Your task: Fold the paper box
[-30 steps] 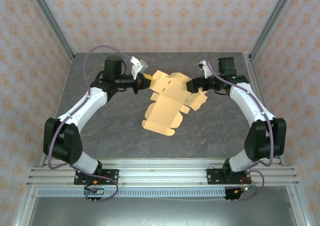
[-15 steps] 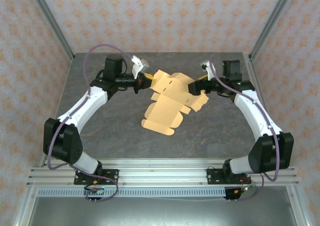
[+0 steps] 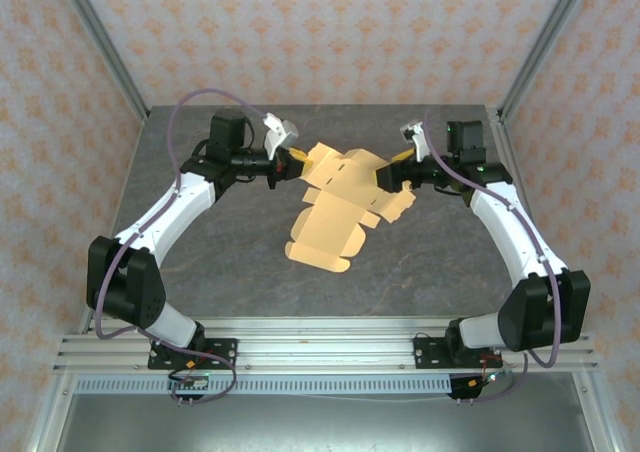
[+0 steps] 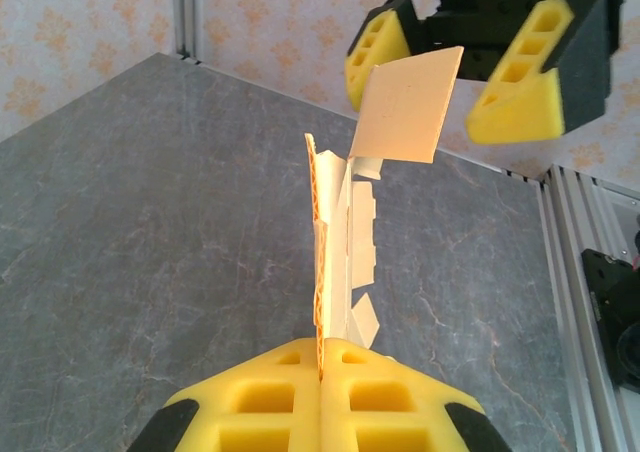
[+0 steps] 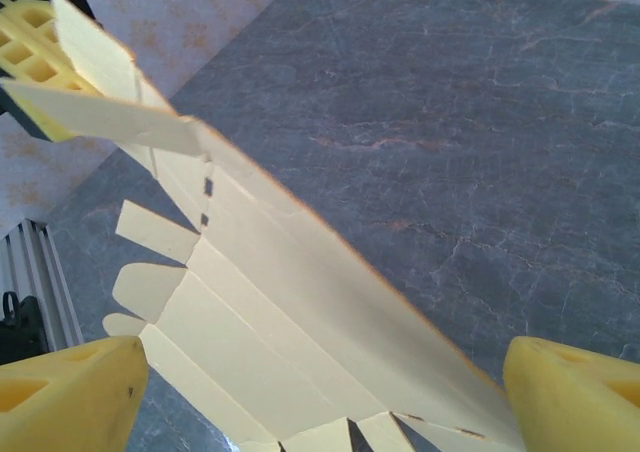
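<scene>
My left gripper [image 4: 322, 357] is clamped on the paper box [image 3: 335, 212] edge; my right gripper [image 3: 386, 176] gapes wide astride 1 flap, gripping nothing.

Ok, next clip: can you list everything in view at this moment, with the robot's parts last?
paper box: one, tan-orange, unfolded die-cut sheet, held up over the far middle of the table
table: one, grey marbled, under both arms
walls: peach patterned, behind and at both sides
left gripper: one, yellow fingers, shut on an edge of the paper box
right gripper: one, yellow fingers, open, a finger on each side of the sheet's other end
</scene>
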Controlling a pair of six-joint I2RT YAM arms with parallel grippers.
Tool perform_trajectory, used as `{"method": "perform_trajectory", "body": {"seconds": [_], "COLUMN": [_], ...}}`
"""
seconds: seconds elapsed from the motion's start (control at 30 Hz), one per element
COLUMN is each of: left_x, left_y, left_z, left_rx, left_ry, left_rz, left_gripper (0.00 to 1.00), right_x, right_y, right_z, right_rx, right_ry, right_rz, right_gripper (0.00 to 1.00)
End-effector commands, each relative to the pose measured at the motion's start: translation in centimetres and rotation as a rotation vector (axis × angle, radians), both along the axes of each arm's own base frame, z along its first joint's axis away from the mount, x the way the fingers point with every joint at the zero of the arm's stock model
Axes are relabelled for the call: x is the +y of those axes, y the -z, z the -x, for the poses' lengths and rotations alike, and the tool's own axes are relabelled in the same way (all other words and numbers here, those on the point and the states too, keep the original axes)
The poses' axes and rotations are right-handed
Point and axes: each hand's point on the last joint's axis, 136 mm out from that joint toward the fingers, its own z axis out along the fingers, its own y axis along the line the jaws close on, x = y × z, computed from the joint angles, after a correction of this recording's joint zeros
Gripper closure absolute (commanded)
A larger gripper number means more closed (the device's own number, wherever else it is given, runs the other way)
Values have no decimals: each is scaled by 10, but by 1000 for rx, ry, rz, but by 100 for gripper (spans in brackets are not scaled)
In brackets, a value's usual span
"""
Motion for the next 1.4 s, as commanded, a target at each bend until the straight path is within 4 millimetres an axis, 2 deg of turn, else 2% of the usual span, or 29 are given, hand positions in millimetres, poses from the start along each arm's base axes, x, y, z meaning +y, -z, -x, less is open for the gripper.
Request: {"method": "perform_trajectory", "body": {"seconds": [0.0, 0.17, 0.3, 0.43, 0.53, 0.63, 0.73, 0.87, 0.93, 1.03, 1.17, 1.3, 1.33, 1.37], "left_x": [-6, -7, -7, -6, -1, 0, -3, -5, -1, 11, 30, 45, 49, 53], "left_y": [-13, -17, -18, -20, -19, -19, -16, -4, 5, 23, 49, 67, 71, 75], "left_z": [14, 17, 3, -11, -26, -29, -28, -27, -30, -33, -36, -39, -40, -41], "left_rx": [-25, -20, -30, -39, -48, -49, -59, -53, -37, -8, 56, 107, 119, 127], "left_ry": [86, 119, 77, 14, -80, -120, -152, -213, -266, -371, -516, -631, -656, -683], "left_rz": [10, -5, 0, 12, 18, 40, 47, 30, 39, 50, 67, 76, 65, 48], "left_gripper": [100, 100, 100, 100, 100, 100, 100, 100, 100, 100, 100, 100, 86, 79], "right_x": [-1, 6, 19, 20, 19, 18, 19, 21, 19, 18, 28, 42, 44, 46], "right_y": [0, -3, 8, 19, 20, 19, 21, 32, 34, 44, 70, 81, 80, 79], "right_z": [-7, -16, -11, -12, -12, -18, -21, -29, -34, -39, -40, -44, -47, -49], "right_rx": [-26, -18, -1, 4, 1, -19, -37, -48, -28, 47, 102, 97, 83, 69], "right_ry": [-11, -47, -105, -93, -76, -25, 26, 110, 155, 200, 163, 119, 116, 112], "right_rz": [19, 47, 65, 62, 61, 77, 119, 214, 227, 251, 359, 455, 478, 500], "right_gripper": [7, 9, 12, 16, 28, 54, 68, 78, 79, 81, 85, 97, 97, 97]}}
